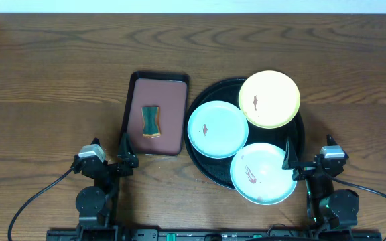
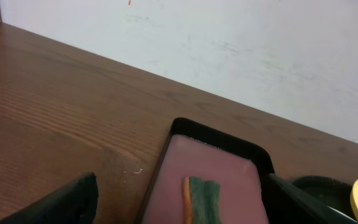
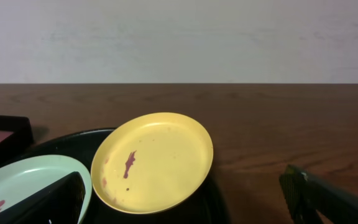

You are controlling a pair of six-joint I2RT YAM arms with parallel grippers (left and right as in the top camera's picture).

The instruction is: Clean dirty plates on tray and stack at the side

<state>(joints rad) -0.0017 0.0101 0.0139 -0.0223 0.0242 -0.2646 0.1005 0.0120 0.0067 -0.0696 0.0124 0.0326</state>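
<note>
Cleaning not yet begun: the left tool (image 1: pixel 124 155) and right tool (image 1: pixel 292 164) sit spread and empty by the wood-grain desk's (image 1: pixel 45 80) near edge. Three smooth, shallow round plates, one yellow plate (image 1: pixel 269 99) and two mint plates (image 1: pixel 218 129), lie smeared red-brown on the glossy black tray (image 1: pixel 303 134), right of centre. The next move likely calls for pinching the soft, wavy-sided sponge (image 1: pixel 151 120) on the rectangular reddish tray (image 1: pixel 166 100).

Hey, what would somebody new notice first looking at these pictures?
On the black round tray right of centre sit a yellow plate at the back, a mint plate on its left side and a second mint plate nearest the robot, all red-smeared. To the left, a green-orange sponge lies on a reddish rectangular tray.
</note>
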